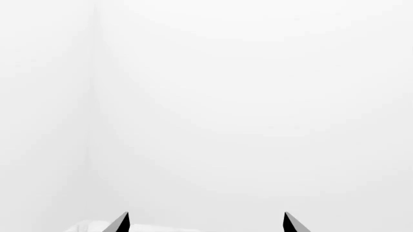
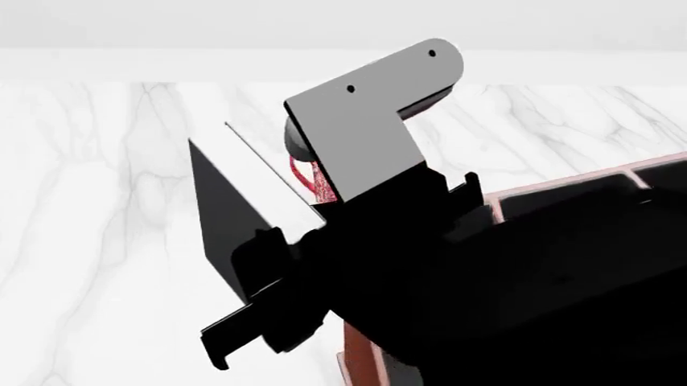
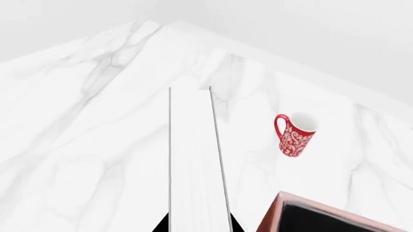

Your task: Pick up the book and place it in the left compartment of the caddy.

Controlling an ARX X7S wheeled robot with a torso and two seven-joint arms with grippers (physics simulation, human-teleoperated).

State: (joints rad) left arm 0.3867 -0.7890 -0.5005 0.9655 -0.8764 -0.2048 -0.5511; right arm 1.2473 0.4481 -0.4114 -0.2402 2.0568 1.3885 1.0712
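My right gripper (image 3: 197,226) is shut on the book (image 3: 195,159), one black finger on each cover. The white page edges face the right wrist camera. In the head view the book (image 2: 224,221) is held on edge above the marble table, its black cover to the left, with my right gripper (image 2: 269,281) on its near end. The caddy (image 2: 558,186) lies to the right of the book; its reddish rim and parts of its dark inside show, and my right arm hides the left compartment. A corner of the caddy (image 3: 310,215) shows in the right wrist view. My left gripper (image 1: 206,223) is open, empty, and faces a white wall.
A red patterned mug (image 3: 295,134) stands on the white marble table (image 3: 77,121) beyond the caddy's corner. A sliver of the mug (image 2: 311,181) shows in the head view behind the grey bracket of my right arm (image 2: 371,121). The arm fills the lower right of that view.
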